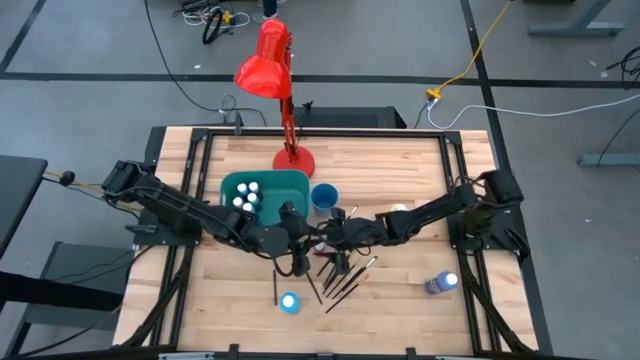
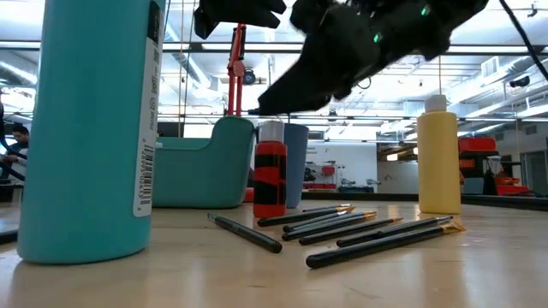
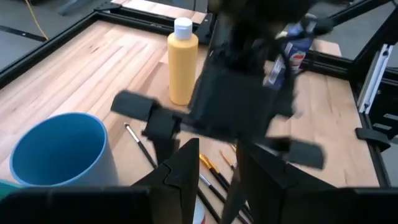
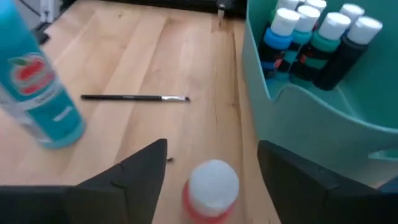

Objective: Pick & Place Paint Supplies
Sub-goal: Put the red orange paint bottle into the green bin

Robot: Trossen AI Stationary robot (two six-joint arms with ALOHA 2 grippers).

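Currently the right gripper [image 4: 211, 163] is hovering over the red bottle [image 2: 270, 178] with its jaws spread wide either side of the white cap, not gripping, while the bottle is standing upright on the table [image 1: 400, 300] just beside the teal bin [image 4: 323, 121]. The left gripper [image 3: 214, 177] is sitting close by, fingers partly apart with nothing visibly between them. Several capped bottles [image 4: 317, 37] are sitting in the bin, brushes [image 2: 360, 229] are lying loose beside the red bottle, and the yellow bottle [image 2: 439, 158] is standing behind them.
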